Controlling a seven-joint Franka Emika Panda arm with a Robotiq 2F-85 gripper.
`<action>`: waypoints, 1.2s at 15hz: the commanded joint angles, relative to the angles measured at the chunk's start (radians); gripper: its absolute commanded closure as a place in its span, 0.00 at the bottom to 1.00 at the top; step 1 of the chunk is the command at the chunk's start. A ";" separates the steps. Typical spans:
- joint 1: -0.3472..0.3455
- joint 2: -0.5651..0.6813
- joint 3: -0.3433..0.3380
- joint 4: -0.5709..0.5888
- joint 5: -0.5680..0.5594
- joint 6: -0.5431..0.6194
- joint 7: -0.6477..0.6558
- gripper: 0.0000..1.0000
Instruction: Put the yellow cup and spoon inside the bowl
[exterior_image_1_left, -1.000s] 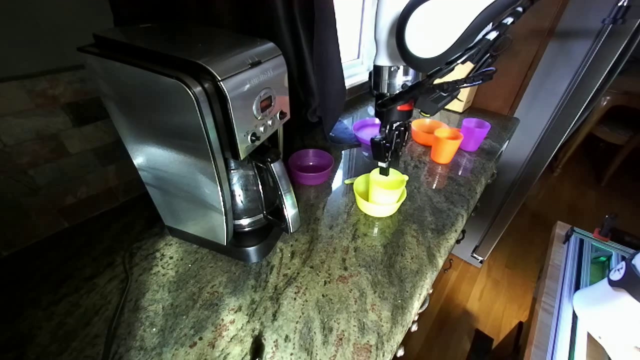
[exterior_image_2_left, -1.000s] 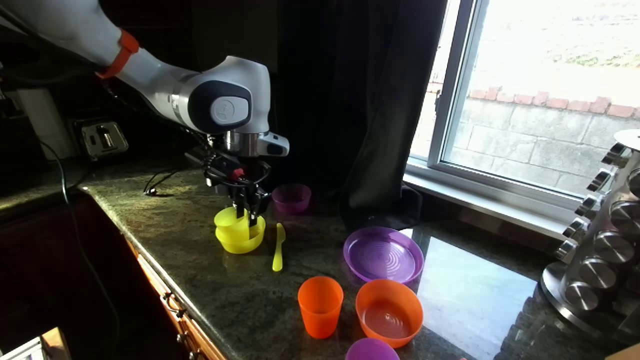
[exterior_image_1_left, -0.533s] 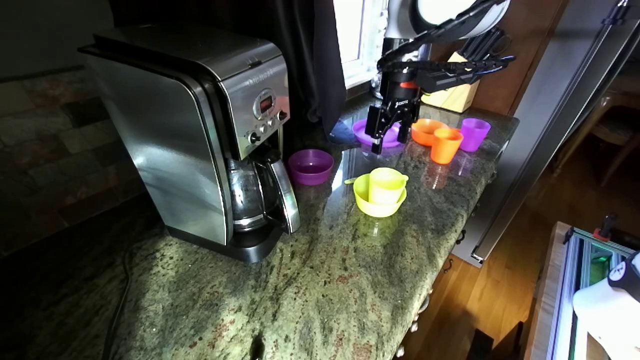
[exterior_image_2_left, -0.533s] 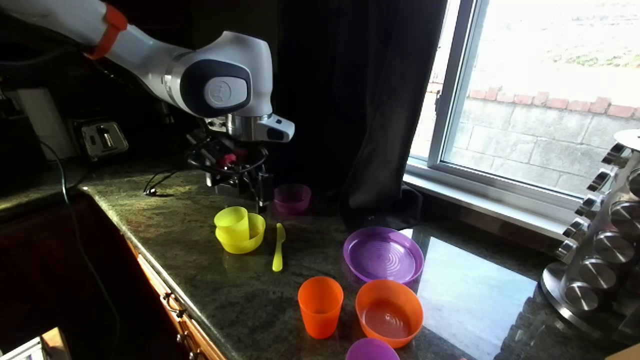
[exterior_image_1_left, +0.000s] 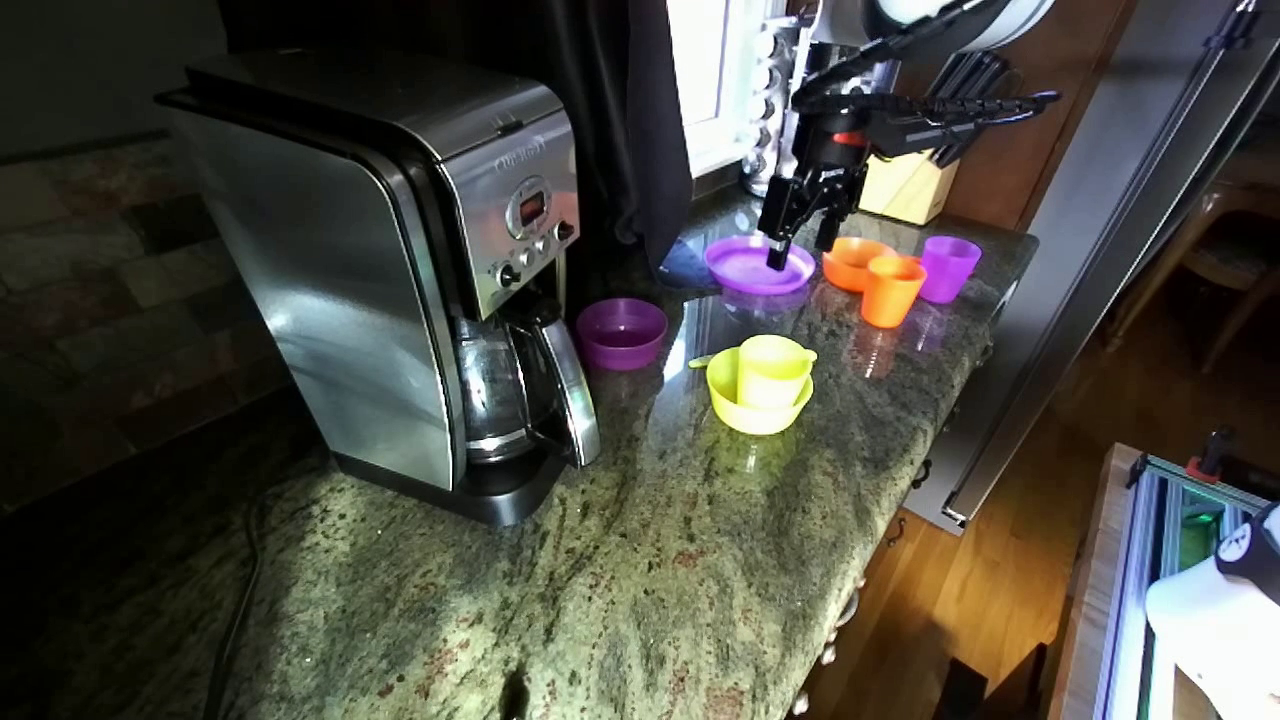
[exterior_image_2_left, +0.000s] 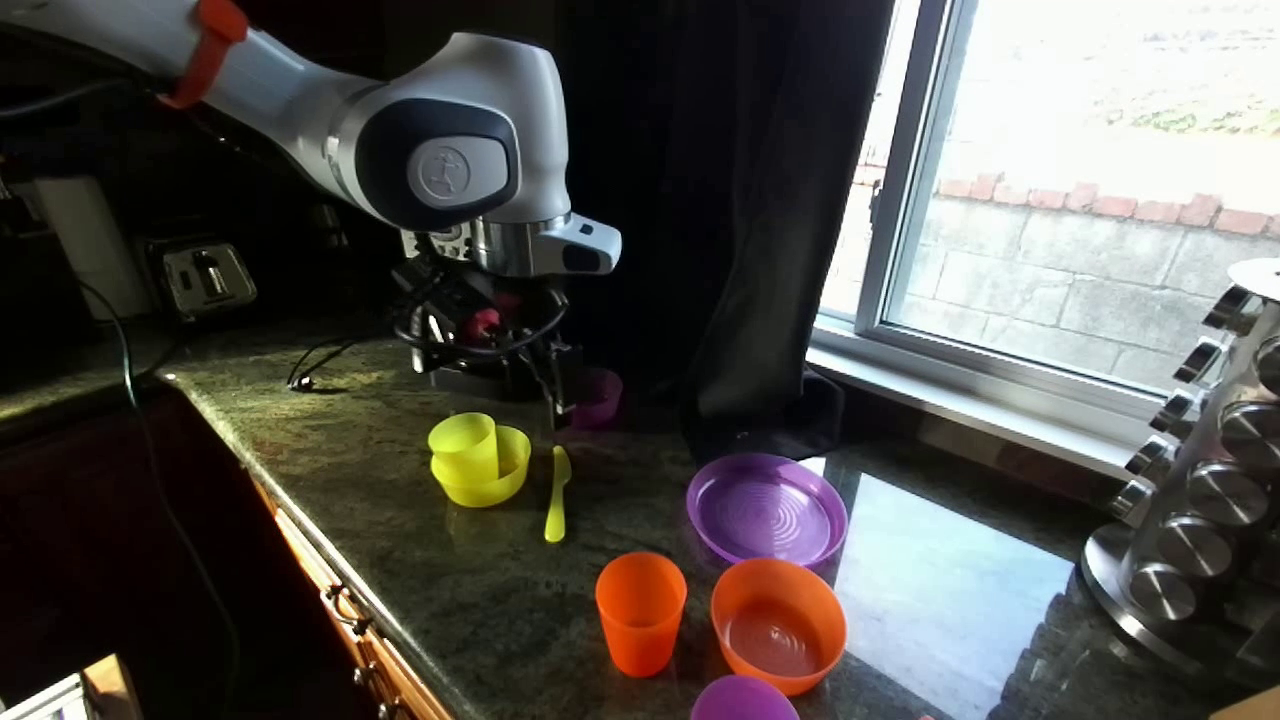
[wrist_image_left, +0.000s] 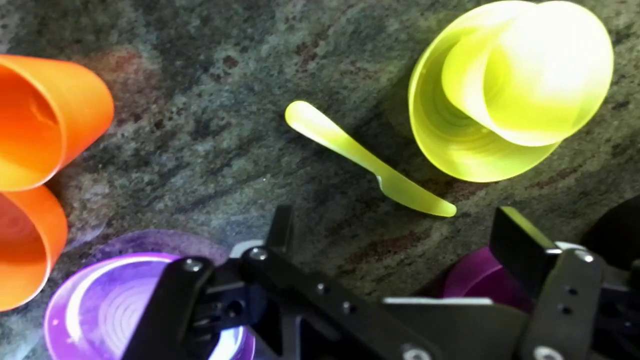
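Observation:
The yellow cup (exterior_image_2_left: 465, 450) stands inside the lime-yellow bowl (exterior_image_2_left: 490, 492), against one side of it. In the wrist view the cup (wrist_image_left: 545, 75) and bowl (wrist_image_left: 470, 155) are at the upper right. A yellow knife (wrist_image_left: 370, 160) lies flat on the counter beside the bowl; in an exterior view only the ends of this knife (exterior_image_1_left: 700, 361) show past the bowl and cup. No spoon is in view. My gripper (exterior_image_1_left: 803, 248) hangs above the counter, clear of cup and bowl. In the wrist view the gripper (wrist_image_left: 394, 225) has its fingers wide apart, nothing between them.
A purple plate (exterior_image_2_left: 768, 510), an orange cup (exterior_image_2_left: 641, 615) and an orange bowl (exterior_image_2_left: 779, 628) stand close together, with a purple cup (exterior_image_1_left: 950, 268) beside them. A purple bowl (exterior_image_1_left: 622, 334) is near the coffee maker (exterior_image_1_left: 420, 280). A spice rack (exterior_image_2_left: 1200, 500) stands by the window.
The fingers were at the cup's wall; they have opened, let go and risen. The gripper has moved up and away from the bowl. Cup, bowl and knife have not moved.

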 joint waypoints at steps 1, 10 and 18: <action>-0.002 -0.066 -0.015 -0.057 -0.068 0.008 -0.166 0.00; -0.008 -0.018 0.003 -0.016 -0.123 -0.012 -0.148 0.00; -0.002 0.070 -0.025 -0.035 -0.206 0.070 -0.426 0.00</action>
